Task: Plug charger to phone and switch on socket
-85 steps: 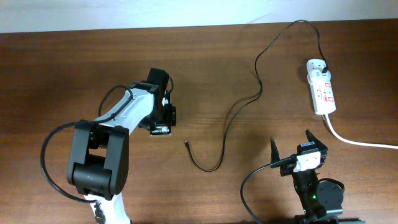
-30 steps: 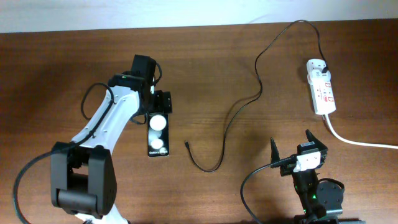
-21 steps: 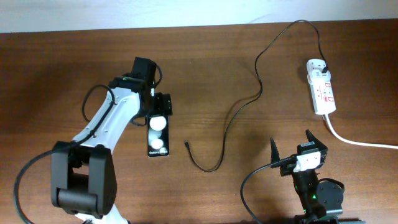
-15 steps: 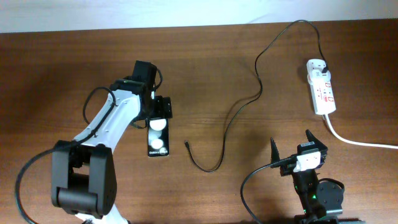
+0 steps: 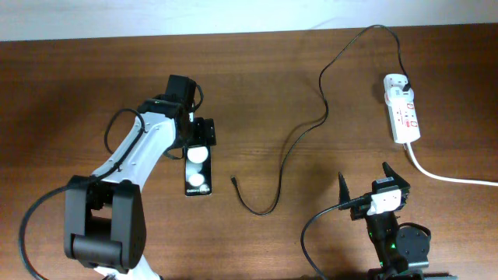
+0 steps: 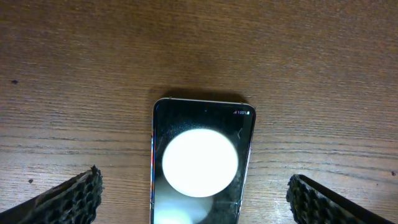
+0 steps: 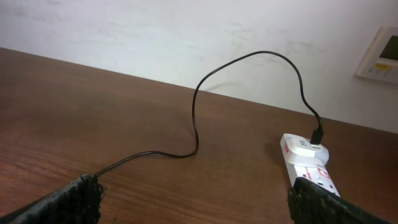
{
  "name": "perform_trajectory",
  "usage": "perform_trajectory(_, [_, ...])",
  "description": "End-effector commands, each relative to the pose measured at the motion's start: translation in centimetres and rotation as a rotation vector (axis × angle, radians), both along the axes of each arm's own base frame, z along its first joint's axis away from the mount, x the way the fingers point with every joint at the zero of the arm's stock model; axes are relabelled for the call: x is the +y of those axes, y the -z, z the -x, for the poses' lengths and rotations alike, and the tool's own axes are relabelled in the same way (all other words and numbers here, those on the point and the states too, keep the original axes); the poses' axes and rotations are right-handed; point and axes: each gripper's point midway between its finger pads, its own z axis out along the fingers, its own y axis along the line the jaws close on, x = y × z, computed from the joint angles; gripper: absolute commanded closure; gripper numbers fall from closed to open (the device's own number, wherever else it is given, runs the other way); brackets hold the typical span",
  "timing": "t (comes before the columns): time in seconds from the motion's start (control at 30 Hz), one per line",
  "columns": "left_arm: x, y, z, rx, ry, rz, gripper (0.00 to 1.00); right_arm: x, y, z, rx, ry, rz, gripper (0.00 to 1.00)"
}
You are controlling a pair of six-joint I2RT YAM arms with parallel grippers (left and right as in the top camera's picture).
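Note:
The phone (image 5: 198,171) lies flat on the wooden table, screen up with two round white reflections; it also shows in the left wrist view (image 6: 202,168). My left gripper (image 5: 201,134) is open over the phone's far end, a finger on each side, touching nothing (image 6: 199,202). The charger (image 5: 323,117) runs from its plug (image 5: 405,81) in the socket (image 5: 402,110) down to a loose tip (image 5: 233,180) right of the phone. My right gripper (image 5: 366,180) is open and empty near the front edge (image 7: 199,205). The right wrist view shows the charger (image 7: 196,118) and the socket (image 7: 308,165).
The socket's thick white cord (image 5: 451,177) runs off to the right edge. A white wall lies behind the table's far edge, with a wall plate (image 7: 379,53) in the right wrist view.
My left gripper, which covered the phone 2.8 s ago, has drawn back toward the far side and the phone lies uncovered. Over the last second it barely moved. The right arm is still.

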Motion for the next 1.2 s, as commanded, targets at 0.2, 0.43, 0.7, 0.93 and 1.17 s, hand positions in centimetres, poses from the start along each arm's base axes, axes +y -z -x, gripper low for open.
perform_trajectory(0.2, [0.3, 1.4, 0.6, 0.009, -0.015, -0.01, 0.01, 0.1, 0.2, 0.0, 0.004, -0.002, -0.005, 0.01])
perform_trajectory(0.43, [0.1, 2.4, -0.2, -0.041, -0.015, 0.001, 0.01, 0.1, 0.2, 0.0, 0.004, -0.002, -0.005, 0.01])
perform_trajectory(0.7, [0.5, 5.0, 2.4, 0.024, -0.012, -0.007, 0.01, 0.1, 0.2, 0.0, 0.004, -0.002, -0.005, 0.01])
perform_trajectory(0.93, [0.3, 6.5, 4.6, 0.087, -0.003, 0.02, 0.01, 0.1, 0.2, 0.0, 0.004, -0.002, -0.005, 0.02])
perform_trajectory(1.17, [-0.8, 6.5, 4.9, 0.091, 0.024, 0.035, 0.0, 0.1, 0.2, 0.0, 0.004, -0.002, -0.005, 0.01])
